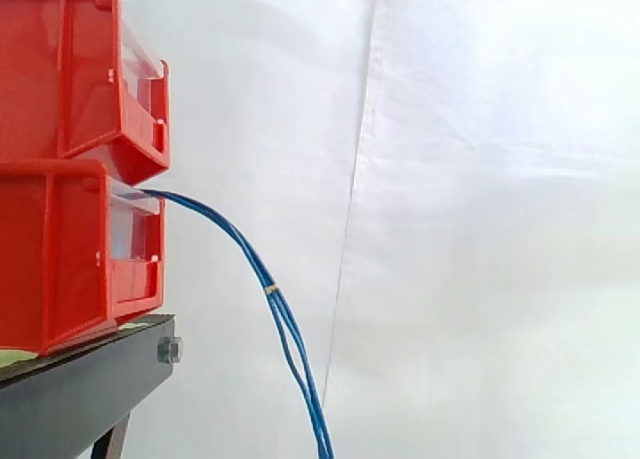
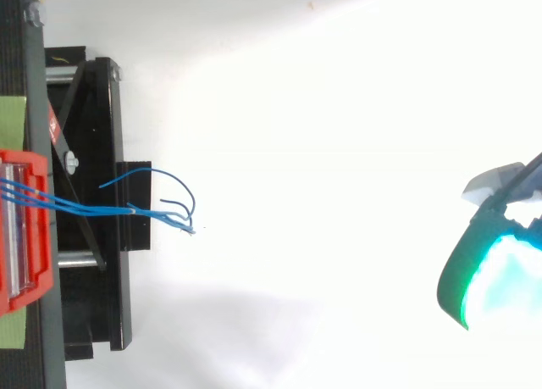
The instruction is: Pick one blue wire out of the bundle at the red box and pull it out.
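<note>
A bundle of thin blue wires (image 1: 262, 271) comes out of the front of the lower red bin (image 1: 70, 249) and hangs down past the stand. A small yellow band (image 1: 271, 290) ties the wires together partway down. From above, the blue wires (image 2: 93, 207) run right out of the red bin (image 2: 21, 228), and their loose ends (image 2: 182, 215) curl apart. The hand (image 2: 495, 275) is at the far right edge of the top view, glowing cyan and green, well away from the wires and touching nothing.
A second red bin (image 1: 80, 69) is stacked on the lower one. Both rest on a black stand (image 1: 80, 389) with a bolt at its corner. Its black frame (image 2: 93, 135) lies under the wires. A white curtain is behind.
</note>
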